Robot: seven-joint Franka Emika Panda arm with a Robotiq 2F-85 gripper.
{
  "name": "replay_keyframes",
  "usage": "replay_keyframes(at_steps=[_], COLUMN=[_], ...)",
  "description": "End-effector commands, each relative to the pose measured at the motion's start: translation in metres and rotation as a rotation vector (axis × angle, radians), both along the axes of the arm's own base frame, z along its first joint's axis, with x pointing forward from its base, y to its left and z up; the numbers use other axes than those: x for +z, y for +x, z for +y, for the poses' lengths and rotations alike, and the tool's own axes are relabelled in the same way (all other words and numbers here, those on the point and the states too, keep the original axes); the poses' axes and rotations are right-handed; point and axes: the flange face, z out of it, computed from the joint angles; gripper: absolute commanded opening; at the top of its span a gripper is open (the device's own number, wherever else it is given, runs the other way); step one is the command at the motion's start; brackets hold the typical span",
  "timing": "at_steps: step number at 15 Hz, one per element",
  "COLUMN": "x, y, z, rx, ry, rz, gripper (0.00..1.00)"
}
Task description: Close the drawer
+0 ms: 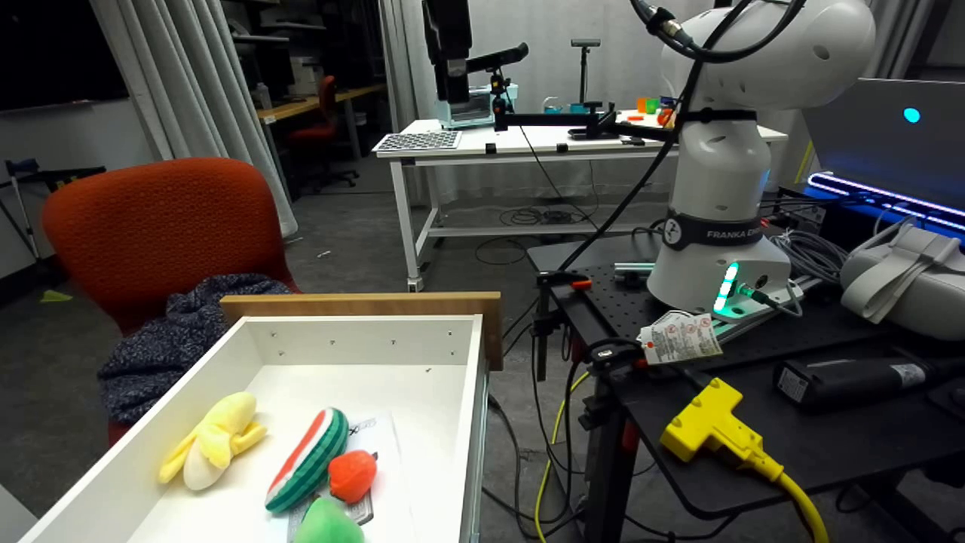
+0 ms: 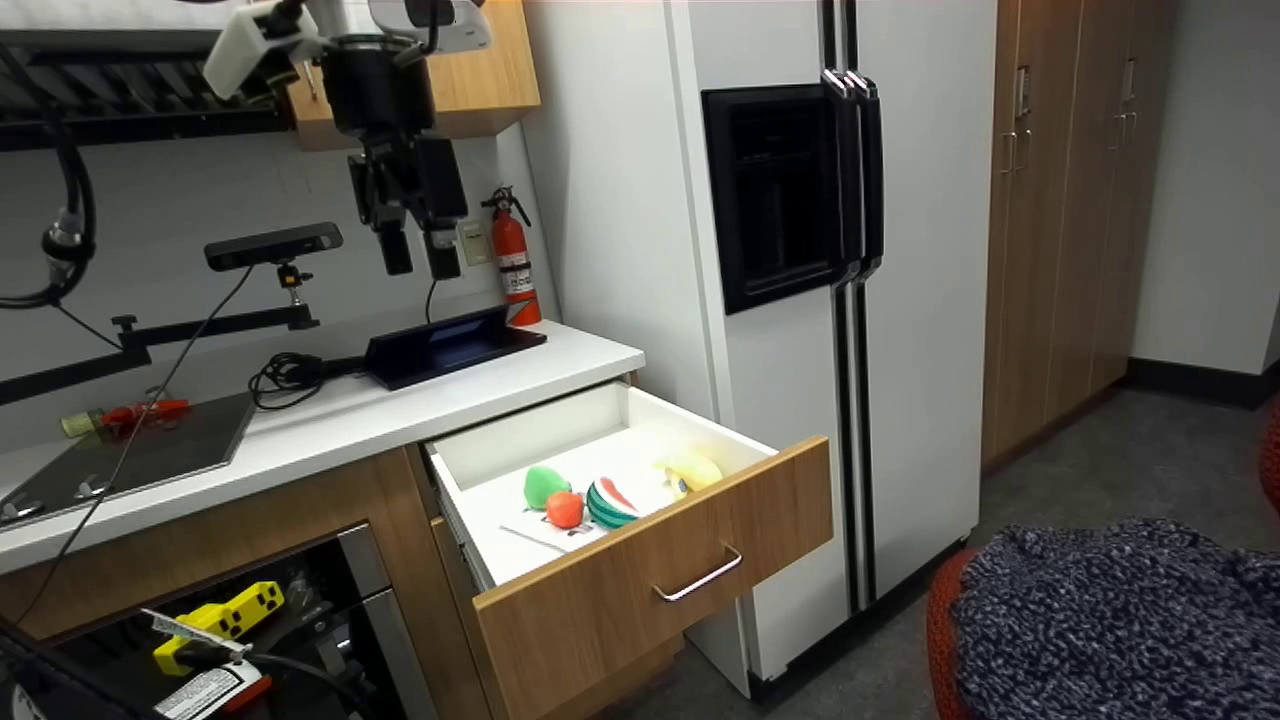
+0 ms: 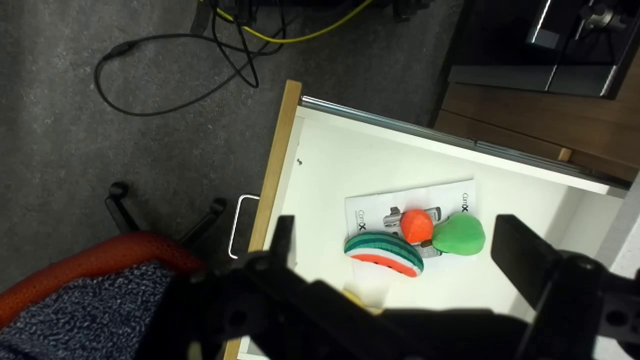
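Observation:
The white drawer stands pulled out in both exterior views [image 1: 422, 388] [image 2: 655, 610]. Its wooden front carries a silver bar handle [image 2: 700, 578]. In the wrist view the drawer [image 3: 325, 165] lies below me, its handle [image 3: 235, 225] at the left. My gripper [image 2: 421, 262] is open and empty, pointing down, high above the counter and drawer and touching neither. In the wrist view its fingers [image 3: 394, 227] are wide apart. Inside the drawer lie a plush watermelon slice [image 3: 382, 250], a red plush fruit [image 3: 416, 226], a green plush pear [image 3: 460, 234] and a yellow plush banana [image 1: 215, 441].
A white counter [image 2: 590, 355] with a dark tablet [image 2: 455, 345] sits above the drawer. A fridge [image 2: 920, 300] stands beside it. A red chair [image 1: 162, 234] with a dark cloth stands before the drawer front. A black robot table [image 1: 754, 430] with cables is at the drawer's side.

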Motion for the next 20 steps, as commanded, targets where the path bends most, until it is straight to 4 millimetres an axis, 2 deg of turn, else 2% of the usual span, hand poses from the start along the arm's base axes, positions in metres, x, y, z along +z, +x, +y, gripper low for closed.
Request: replay_keyframes(at_steps=[1, 11, 13, 20], x=[0.001, -0.002, -0.007, -0.048], y=[0.0, 0.001, 0.01, 0.053], z=[-0.002, -0.001, -0.008, -0.065], rx=[-0.015, -0.003, -0.016, -0.104], ry=[-0.042, -0.028, -0.041, -0.074], rz=[-0.008, 0.008, -0.002, -0.062], gripper=[1.0, 1.0, 1.0, 1.0])
